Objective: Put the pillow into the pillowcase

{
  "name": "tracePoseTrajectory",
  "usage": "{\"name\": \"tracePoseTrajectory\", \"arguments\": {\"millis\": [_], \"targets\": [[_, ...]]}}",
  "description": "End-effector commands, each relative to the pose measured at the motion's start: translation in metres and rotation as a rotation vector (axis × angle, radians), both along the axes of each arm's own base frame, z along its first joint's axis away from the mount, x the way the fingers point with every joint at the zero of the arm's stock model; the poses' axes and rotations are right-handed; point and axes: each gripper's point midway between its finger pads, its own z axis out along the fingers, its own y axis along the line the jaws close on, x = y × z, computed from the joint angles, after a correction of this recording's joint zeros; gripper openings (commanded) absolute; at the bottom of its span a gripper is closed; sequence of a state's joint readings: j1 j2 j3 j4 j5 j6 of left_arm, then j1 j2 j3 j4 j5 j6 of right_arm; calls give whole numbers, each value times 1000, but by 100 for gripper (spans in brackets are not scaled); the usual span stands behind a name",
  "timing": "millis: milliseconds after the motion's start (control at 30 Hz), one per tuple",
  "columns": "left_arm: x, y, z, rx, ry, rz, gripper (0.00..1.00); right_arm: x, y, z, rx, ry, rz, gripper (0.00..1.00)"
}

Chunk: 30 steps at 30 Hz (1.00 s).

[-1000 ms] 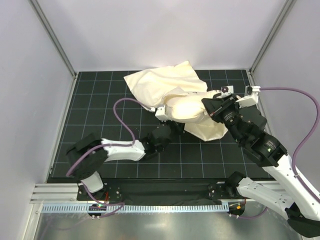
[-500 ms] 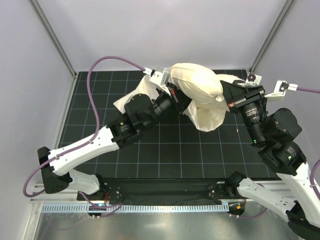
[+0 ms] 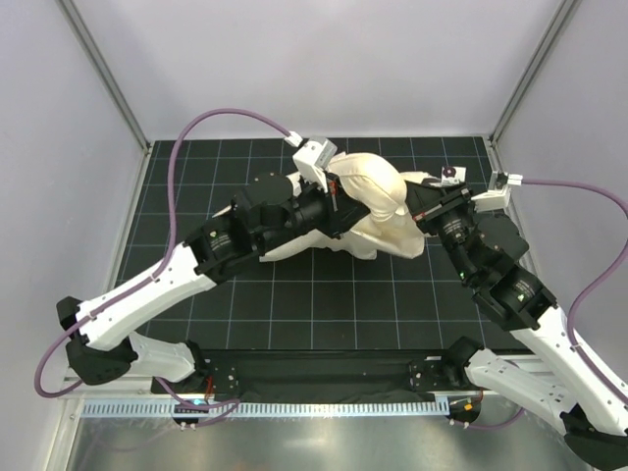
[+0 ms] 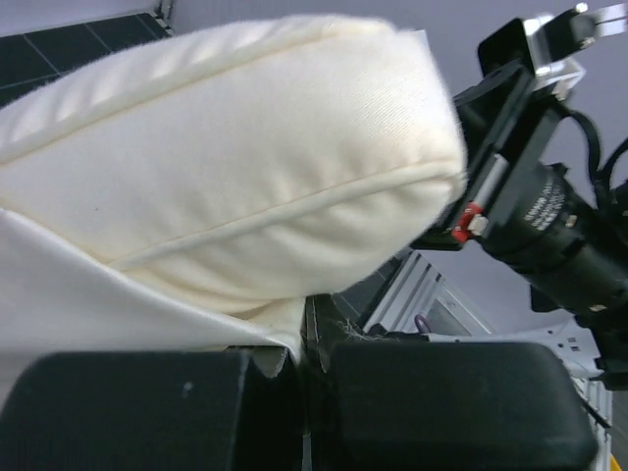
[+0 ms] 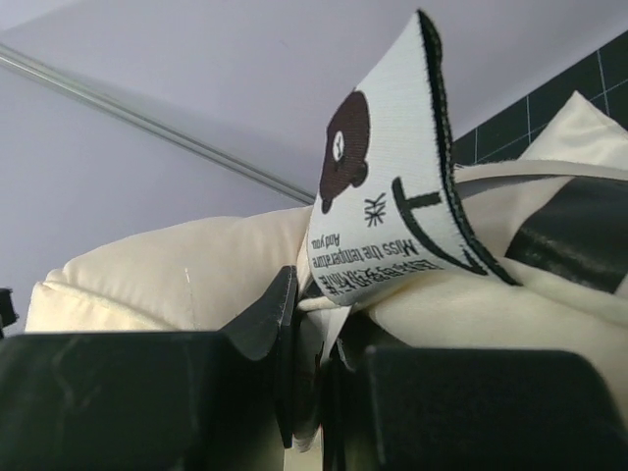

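Note:
The puffy cream pillow (image 3: 378, 186) is held up over the back of the mat between both grippers. The thin pillowcase (image 3: 324, 240) hangs under it and trails down to the mat at the left. My left gripper (image 3: 340, 196) is at the pillow's left side. In the left wrist view it (image 4: 299, 343) is shut on the pillowcase's thin edge (image 4: 98, 304), just under the pillow (image 4: 226, 167). My right gripper (image 3: 417, 204) is at the pillow's right side. In the right wrist view it (image 5: 319, 353) is shut on the pillowcase's edge (image 5: 167, 275), right under the white tag (image 5: 383, 186).
A black gridded mat (image 3: 196, 196) covers the floor, with grey walls and metal corner posts (image 3: 108, 78) around it. A purple cable (image 3: 216, 118) loops above the left arm. The right arm's wrist (image 4: 549, 226) is close behind the pillow in the left wrist view.
Both arms raised the pillow and cloth higher, the left arm stretching far out. Since half a second ago the bundle has come down a little.

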<state>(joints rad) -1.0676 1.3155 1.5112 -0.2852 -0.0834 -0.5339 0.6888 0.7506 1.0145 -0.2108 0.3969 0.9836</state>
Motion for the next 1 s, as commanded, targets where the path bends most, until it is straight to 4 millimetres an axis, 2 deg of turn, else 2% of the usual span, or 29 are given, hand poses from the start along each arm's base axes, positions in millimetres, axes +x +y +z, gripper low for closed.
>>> {"name": "tracePoseTrajectory", "arguments": {"millis": [0,33,133,167,200,233,267,300,333,400,467,533,633,667,767,800,833,900,933,967], "targets": [[-56,37,150,-403,-127,-163,0,4,13,-57,-130,116,37,4],[-57,39,146,-393,-104,-162,0,4,12,-60,-136,122,30,4],[-51,45,105,-303,19,-102,0,1,-1,-70,-162,129,-11,4],[-46,49,84,-264,75,-55,0,2,-4,-73,-171,129,-23,4],[-49,59,81,-271,80,-38,0,2,-6,-74,-187,125,-32,4],[-38,59,51,-227,119,23,0,2,-5,-77,-201,122,-27,4],[-37,65,43,-235,145,52,0,3,-3,-81,-220,129,-18,4],[-39,73,48,-271,139,63,0,3,5,-87,-240,137,20,4],[-39,73,42,-273,144,62,0,3,10,-98,-255,157,44,4],[-49,71,51,-295,152,6,0,2,31,-119,-272,194,133,4],[-58,63,62,-309,161,-58,0,3,47,-136,-281,201,185,4],[-70,52,60,-295,186,-145,0,-2,62,-155,-342,223,221,4],[-61,47,22,-220,218,-107,0,-9,66,-174,-420,240,230,4],[-58,47,-12,-163,246,-78,0,-15,70,-179,-448,228,268,4],[-45,61,-65,-78,267,33,0,-32,78,-194,-505,219,362,6],[-42,66,-104,-13,298,71,0,-35,76,-199,-530,229,374,11],[-34,75,-125,14,300,139,0,-40,72,-207,-564,252,386,13],[-30,87,-141,-13,295,196,0,-47,66,-212,-612,256,405,18],[-26,98,-179,38,315,250,0,-51,62,-211,-627,247,415,30],[-26,102,-186,18,325,271,0,-53,58,-211,-641,242,415,38]]}}
